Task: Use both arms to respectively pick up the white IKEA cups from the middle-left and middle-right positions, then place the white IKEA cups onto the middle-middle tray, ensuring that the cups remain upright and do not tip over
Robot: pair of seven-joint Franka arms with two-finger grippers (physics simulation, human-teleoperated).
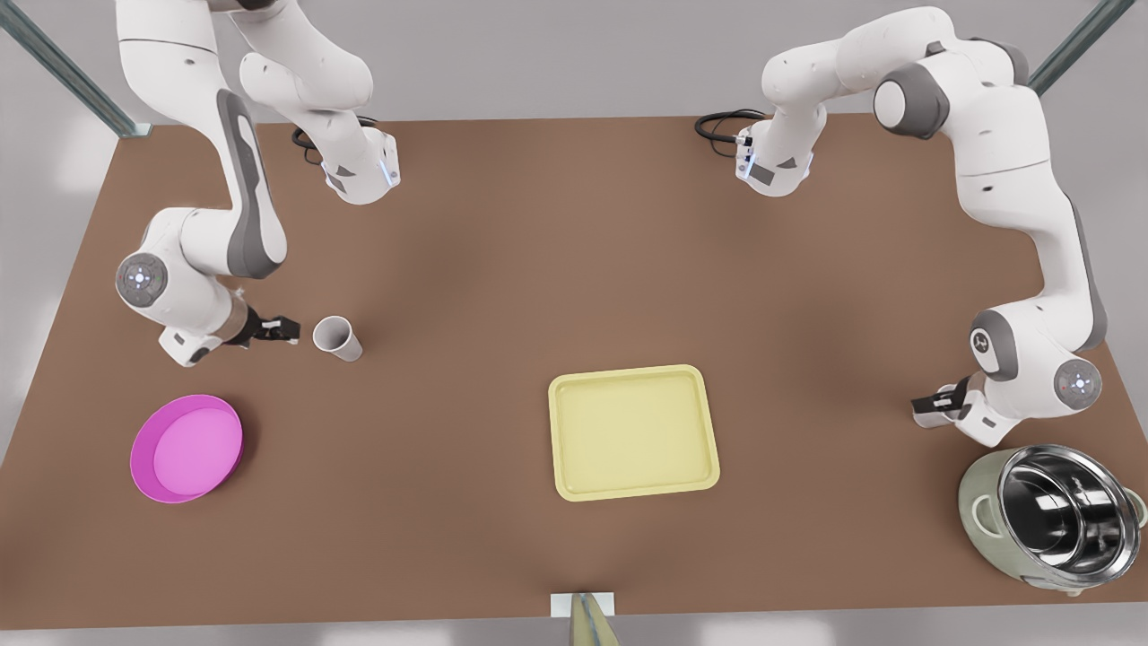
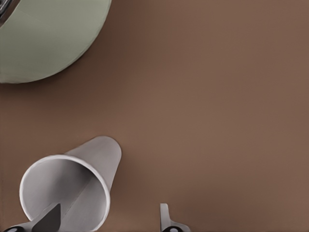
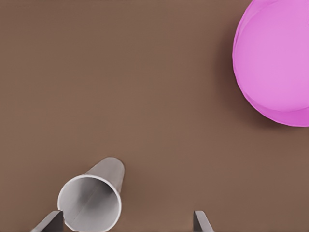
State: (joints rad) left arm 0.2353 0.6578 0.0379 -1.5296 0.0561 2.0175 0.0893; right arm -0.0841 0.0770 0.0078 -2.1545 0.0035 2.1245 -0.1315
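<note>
Now, step in hand: pre-grasp on both sides; neither cup is gripped or lifted, and the tray (image 1: 633,431) holds nothing.
Right gripper (image 1: 287,329): low over the desk (image 1: 574,269) at the front view's left, jaws apart, tips facing the dish-side cup (image 1: 337,338) and just short of it.
Right wrist view: right gripper (image 3: 127,213) has the dish-side cup (image 3: 91,203) inside the gap, close to one finger and well off the other; pink dish (image 3: 275,63) lies off to the side.
Left gripper (image 1: 919,404): low at the front view's right, next to the steel-lined pot (image 1: 1054,516), jaws apart.
Left wrist view: left gripper (image 2: 110,208) has the pot-side cup (image 2: 72,188) against one finger; that finger may reach inside the rim or may only overlap it, cannot tell.
Cup attitude: both seem to stand mouth up, long axis vertical, narrow base on the desk. The apparent lean is probably camera angle.
Tray position: mid-desk between the arms, well apart from both cups.
Next move, judged: centre each cup between its fingers, close on the wall below the rim, lift straight up, then carry inward to the tray.
Risk, judged: with both cups off-centre, the near finger would push first and could tip them.
</note>
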